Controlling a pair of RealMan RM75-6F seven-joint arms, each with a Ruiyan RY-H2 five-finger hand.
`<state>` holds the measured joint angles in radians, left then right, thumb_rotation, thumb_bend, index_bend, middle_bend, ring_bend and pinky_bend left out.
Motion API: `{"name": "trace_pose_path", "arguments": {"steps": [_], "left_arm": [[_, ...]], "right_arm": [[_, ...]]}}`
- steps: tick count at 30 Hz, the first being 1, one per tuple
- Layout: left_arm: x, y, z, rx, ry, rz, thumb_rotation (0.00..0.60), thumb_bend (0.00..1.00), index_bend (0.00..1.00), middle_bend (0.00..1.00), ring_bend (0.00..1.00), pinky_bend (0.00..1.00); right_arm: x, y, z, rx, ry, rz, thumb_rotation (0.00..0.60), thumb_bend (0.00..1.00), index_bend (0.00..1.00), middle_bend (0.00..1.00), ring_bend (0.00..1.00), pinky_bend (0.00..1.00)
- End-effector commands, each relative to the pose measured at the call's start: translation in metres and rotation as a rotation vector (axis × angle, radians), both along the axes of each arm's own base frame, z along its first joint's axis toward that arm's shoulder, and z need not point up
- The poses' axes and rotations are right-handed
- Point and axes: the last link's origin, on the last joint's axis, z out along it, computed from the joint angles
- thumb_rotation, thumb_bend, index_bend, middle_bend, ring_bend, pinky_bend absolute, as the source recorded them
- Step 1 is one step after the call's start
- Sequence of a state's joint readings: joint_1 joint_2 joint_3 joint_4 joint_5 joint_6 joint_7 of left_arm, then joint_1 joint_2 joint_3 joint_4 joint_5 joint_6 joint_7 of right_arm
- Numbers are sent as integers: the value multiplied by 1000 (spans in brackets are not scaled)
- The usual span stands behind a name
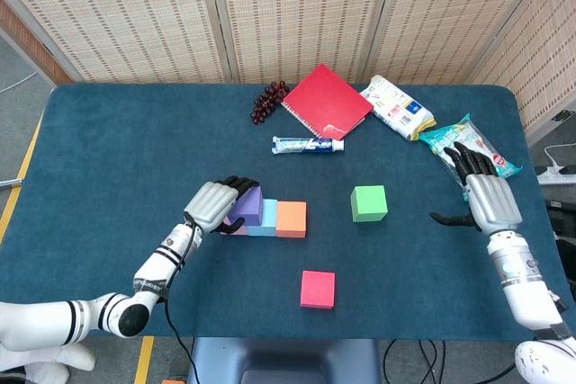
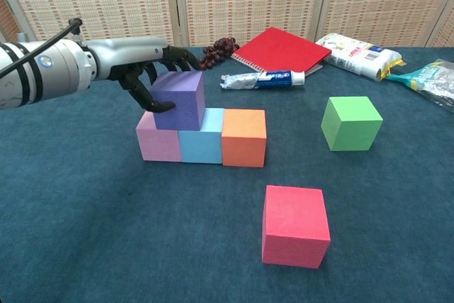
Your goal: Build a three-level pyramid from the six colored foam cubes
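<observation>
The left hand (image 2: pixel 145 69) reaches in from the left and grips the purple cube (image 2: pixel 179 99), its thumb on the cube's front face and its fingers curled over the far top edge. That purple cube sits on top of a row of three touching cubes, straddling the seam between the pink cube (image 2: pixel 157 144) at the left end and the light blue cube (image 2: pixel 201 145) in the middle; the orange cube (image 2: pixel 244 138) closes the row on the right. In front of the orange cube, nearer the robot and well apart, the red cube (image 2: pixel 295 225) stands alone on the blue table (image 2: pixel 85 232). To the right of the orange cube, also well apart, is the green cube (image 2: pixel 350 123). Behind the row lie a toothpaste tube (image 2: pixel 262 79), a bunch of grapes (image 2: pixel 218 51) and a red notebook (image 2: pixel 279 49). Far to the right of the green cube, the right hand (image 1: pixel 486 193) holds nothing, fingers spread wide, near a teal snack bag (image 1: pixel 468 139)
</observation>
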<state>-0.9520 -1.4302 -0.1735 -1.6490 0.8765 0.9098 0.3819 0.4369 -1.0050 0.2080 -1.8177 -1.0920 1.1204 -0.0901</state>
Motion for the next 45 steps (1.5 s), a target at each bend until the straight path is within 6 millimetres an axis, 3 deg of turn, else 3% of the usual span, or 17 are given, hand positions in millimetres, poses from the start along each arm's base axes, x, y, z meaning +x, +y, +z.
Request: {"name": "trace_pose_path", "arguments": {"steps": [1, 12, 18, 22, 27, 32, 45], "left_arm": [[0, -1, 0, 0, 4, -3, 600, 309, 113, 126, 135, 327], [1, -9, -3, -9, 11, -23, 600, 309, 68, 74, 88, 314], [1, -14, -2, -14, 4, -32, 600, 310, 0, 0, 0, 205], [-2, -18, 11, 1, -7, -37, 600, 308, 0, 0, 0, 121], [-12, -23, 36, 43, -31, -33, 600, 307, 0, 0, 0, 104], [-13, -19, 40, 31, -56, -28, 600, 305, 0, 0, 0, 101], [4, 9, 25, -111, -29, -38, 600, 305, 33, 8, 0, 102]], "right_arm": [[0, 0, 0, -1, -2, 0, 600, 236, 0, 42, 0, 0], [0, 0, 0, -3, -8, 1, 600, 236, 0, 42, 0, 0], [-1, 1, 0, -3, -9, 1, 600, 236, 0, 42, 0, 0], [-1, 0, -1, 17, -7, 6, 600, 236, 0, 42, 0, 16], [1, -5, -7, 61, -3, 13, 600, 211, 0, 42, 0, 48], [7, -8, -12, 77, -6, 33, 600, 209, 0, 42, 0, 48], [8, -10, -10, 63, -14, 31, 600, 210, 0, 42, 0, 48]]}}
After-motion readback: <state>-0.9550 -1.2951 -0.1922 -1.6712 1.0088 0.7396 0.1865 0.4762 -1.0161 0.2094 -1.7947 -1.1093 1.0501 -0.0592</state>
